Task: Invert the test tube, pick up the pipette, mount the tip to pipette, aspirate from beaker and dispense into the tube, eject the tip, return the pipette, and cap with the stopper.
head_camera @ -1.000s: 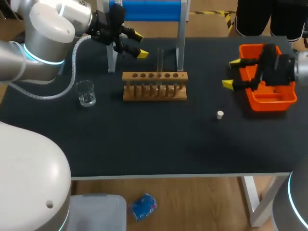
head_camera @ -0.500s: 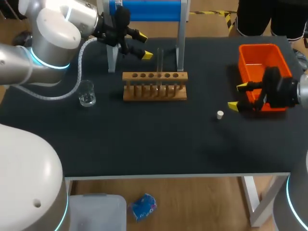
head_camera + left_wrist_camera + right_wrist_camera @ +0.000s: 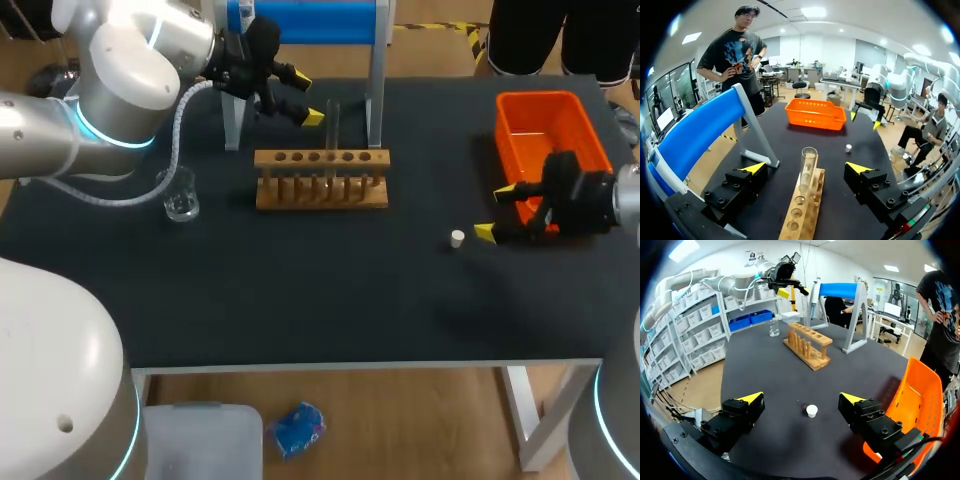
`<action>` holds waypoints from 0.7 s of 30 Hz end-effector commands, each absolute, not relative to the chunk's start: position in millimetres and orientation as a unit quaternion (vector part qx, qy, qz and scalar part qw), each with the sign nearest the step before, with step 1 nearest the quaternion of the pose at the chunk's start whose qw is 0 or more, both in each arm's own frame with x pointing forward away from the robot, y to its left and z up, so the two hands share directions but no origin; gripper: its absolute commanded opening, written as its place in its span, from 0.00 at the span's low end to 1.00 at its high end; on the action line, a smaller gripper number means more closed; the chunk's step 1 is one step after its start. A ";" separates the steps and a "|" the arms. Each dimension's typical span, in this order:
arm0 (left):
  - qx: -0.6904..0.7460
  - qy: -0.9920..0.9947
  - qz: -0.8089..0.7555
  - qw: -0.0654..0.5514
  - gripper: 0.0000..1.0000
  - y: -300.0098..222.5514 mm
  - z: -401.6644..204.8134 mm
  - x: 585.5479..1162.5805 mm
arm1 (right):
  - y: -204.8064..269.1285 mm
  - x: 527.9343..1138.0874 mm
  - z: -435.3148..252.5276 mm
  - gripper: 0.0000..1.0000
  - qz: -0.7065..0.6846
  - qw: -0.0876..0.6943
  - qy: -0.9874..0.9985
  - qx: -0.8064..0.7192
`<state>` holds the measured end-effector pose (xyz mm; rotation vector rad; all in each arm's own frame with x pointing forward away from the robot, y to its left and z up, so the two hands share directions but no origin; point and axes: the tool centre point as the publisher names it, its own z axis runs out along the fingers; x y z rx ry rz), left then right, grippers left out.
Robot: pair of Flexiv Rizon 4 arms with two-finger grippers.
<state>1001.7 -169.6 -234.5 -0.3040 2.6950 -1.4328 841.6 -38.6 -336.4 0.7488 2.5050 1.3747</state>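
Note:
A clear test tube (image 3: 332,125) stands upright in the wooden rack (image 3: 322,178) at the back middle. My left gripper (image 3: 305,97) hovers open just left of the tube's top. In the left wrist view the tube (image 3: 807,165) rises between the spread fingers of that gripper (image 3: 806,168), touching neither. A small white stopper (image 3: 457,238) lies on the black table at the right. My right gripper (image 3: 495,211) is open just right of it; in the right wrist view the stopper (image 3: 811,411) lies below and between the open fingers of the gripper (image 3: 802,398).
A glass beaker (image 3: 178,193) stands left of the rack. A blue-topped stand (image 3: 305,20) on grey legs rises behind the rack. An orange bin (image 3: 550,130) sits at the back right, behind my right gripper.
My left gripper has shifted right, closer to the tube. My right gripper has left the orange bin and come forward and down next to the stopper. Both stayed open.

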 end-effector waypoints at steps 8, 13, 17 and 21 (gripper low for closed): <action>-0.104 0.878 -0.465 0.043 1.00 -172.9 -240.2 1005.8 | -38.4 841.4 -336.5 1.00 0.463 0.094 0.845 0.253; -0.104 0.878 -0.465 0.043 1.00 -172.9 -240.2 1005.8 | -35.6 845.6 -340.0 1.00 0.458 0.094 0.847 0.253; -0.104 0.878 -0.465 0.043 1.00 -172.9 -240.2 1005.8 | -31.8 851.7 -354.6 1.00 0.448 0.098 0.849 0.263; -0.104 0.878 -0.465 0.043 1.00 -172.9 -240.2 1005.8 | -31.5 852.6 -370.1 1.00 0.446 0.097 0.846 0.274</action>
